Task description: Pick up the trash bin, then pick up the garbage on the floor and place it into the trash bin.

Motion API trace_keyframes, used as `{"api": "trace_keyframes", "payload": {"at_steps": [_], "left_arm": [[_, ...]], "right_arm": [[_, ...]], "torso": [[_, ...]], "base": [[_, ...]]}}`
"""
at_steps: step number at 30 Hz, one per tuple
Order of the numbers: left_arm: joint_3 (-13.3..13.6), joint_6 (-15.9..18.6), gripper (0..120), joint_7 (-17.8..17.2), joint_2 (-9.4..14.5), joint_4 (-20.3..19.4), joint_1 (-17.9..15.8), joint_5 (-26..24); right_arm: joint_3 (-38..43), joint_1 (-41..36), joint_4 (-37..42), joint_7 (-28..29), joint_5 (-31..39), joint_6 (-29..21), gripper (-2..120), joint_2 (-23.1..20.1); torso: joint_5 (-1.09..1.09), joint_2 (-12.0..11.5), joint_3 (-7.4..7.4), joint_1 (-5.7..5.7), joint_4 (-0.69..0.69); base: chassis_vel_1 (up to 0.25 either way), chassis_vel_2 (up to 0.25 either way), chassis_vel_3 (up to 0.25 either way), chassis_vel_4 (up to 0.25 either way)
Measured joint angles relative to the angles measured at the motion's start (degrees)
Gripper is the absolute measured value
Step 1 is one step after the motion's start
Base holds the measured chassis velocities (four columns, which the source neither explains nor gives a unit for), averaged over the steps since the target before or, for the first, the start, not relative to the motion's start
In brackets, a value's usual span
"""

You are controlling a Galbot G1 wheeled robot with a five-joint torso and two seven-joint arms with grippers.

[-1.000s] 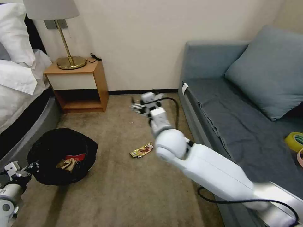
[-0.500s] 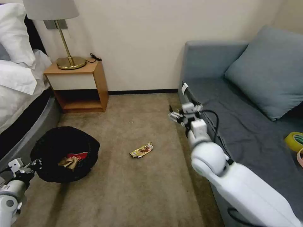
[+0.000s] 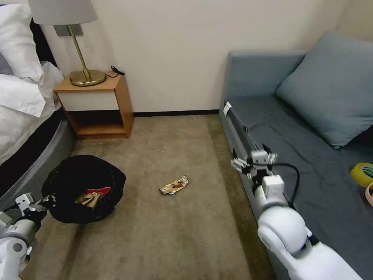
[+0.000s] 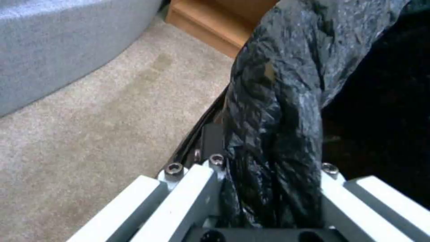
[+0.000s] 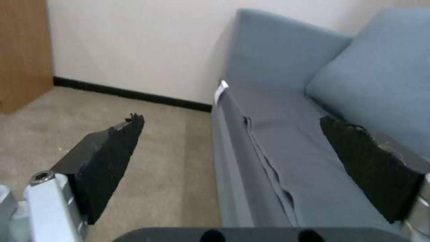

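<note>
Black-lined trash bin (image 3: 83, 186) gripped by left gripper (image 3: 40, 202); right gripper (image 3: 253, 159), fingers spread, beside sofa (image 3: 295, 155).

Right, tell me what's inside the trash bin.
Inside the trash bin, against the black liner, lie a red-and-white carton and brown crumpled paper. The bag's folds hide anything beneath them. The left end effector grips the rim.

Soft even light — edges bowed
</note>
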Motion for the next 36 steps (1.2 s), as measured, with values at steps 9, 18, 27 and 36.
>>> {"api": "trace_keyframes", "payload": {"at_steps": [9, 18, 27, 36], "left_arm": [[0.2, 0.1, 2, -0.2, 0.1, -0.4, 0.1, -0.1], [0.2, 0.0, 2, -0.2, 0.3, -0.7, 0.4, -0.3], [-0.2, -0.4, 2, 0.1, 0.2, -0.8, 1.0, -0.4], [-0.6, -0.6, 2, 0.4, -0.2, -0.8, 1.2, -0.6]], "right_arm": [[4.0, -7.7, 2.1, -1.5, -5.0, 0.9, 100, 4.7], [4.7, -9.8, 2.4, -3.3, -6.5, 2.7, 100, 6.2], [4.9, -10.5, 2.8, -4.3, -6.8, 3.5, 100, 6.2], [4.8, -10.9, 3.0, -4.8, -6.9, 3.5, 100, 6.2]], "torso": [[0.0, 0.0, 0.0, 0.0, 0.0], [0.0, 0.0, 0.0, 0.0, 0.01], [0.0, 0.0, 0.0, 0.0, 0.01], [-0.01, 0.0, 0.0, 0.0, 0.01]], "base": [[0.0, 0.0, 0.0, 0.0], [0.0, 0.0, 0.0, 0.0], [0.0, 0.0, 0.0, 0.0], [0.0, 0.0, 0.0, 0.0]]}}
